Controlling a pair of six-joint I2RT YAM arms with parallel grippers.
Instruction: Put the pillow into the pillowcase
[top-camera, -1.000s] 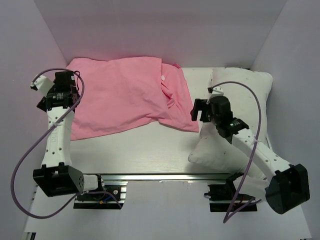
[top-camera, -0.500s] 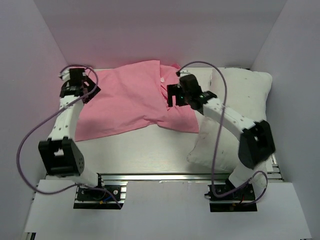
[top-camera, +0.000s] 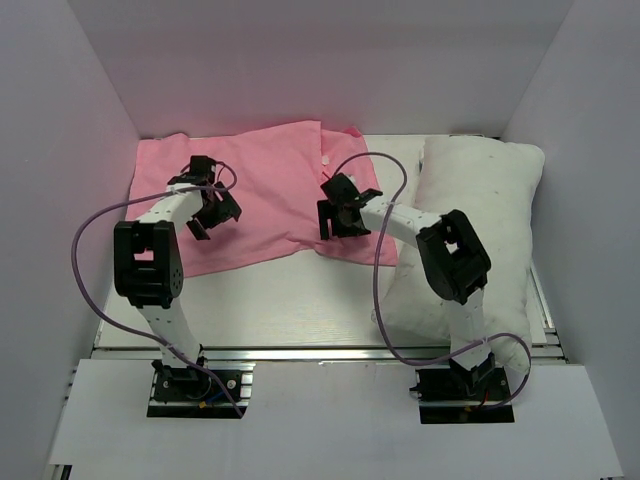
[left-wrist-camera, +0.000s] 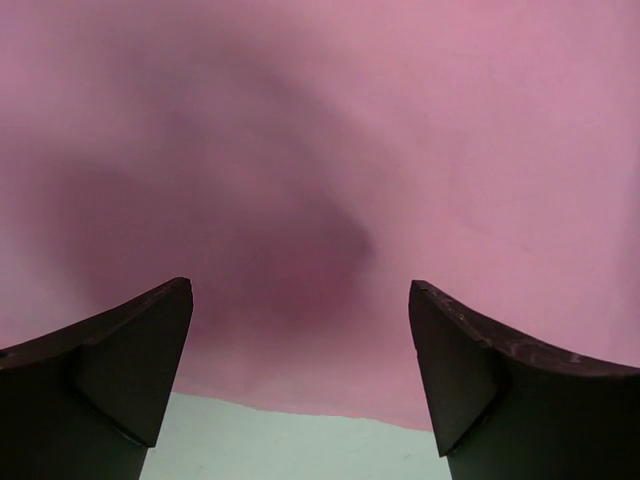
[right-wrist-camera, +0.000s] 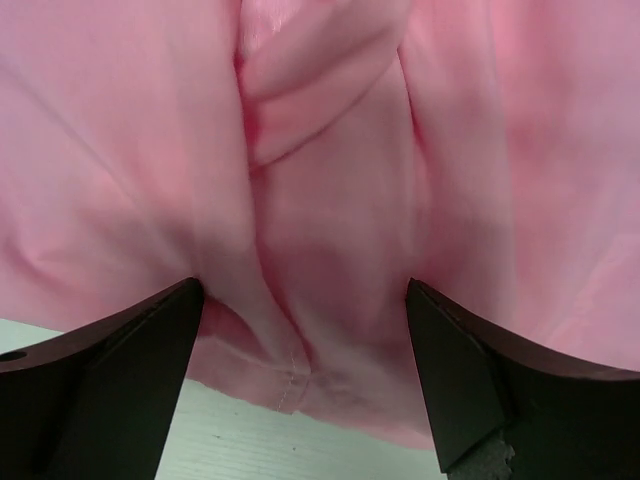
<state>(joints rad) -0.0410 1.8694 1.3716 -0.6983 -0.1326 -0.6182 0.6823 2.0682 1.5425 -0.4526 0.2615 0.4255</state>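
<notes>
Just beneath right gripper (right-wrist-camera: 302, 292), pillowcase (right-wrist-camera: 330, 150), possibly touching

We see a white table (top-camera: 300, 300) boxed by plain pale walls (top-camera: 320, 60) at left, right and top of frame; soft, even light.

The left arm (top-camera: 172, 325) and right arm (top-camera: 400, 218) are white links between blocky black joint housings (top-camera: 146, 262) — each trailing a looping purple cable (top-camera: 76, 255) — ending in dark wedge-shaped fingers (left-wrist-camera: 110, 370).

free: table (top-camera: 290, 300) near strip | blocked: pillow (top-camera: 490, 190) (right), pillowcase (top-camera: 270, 180) behind
</notes>
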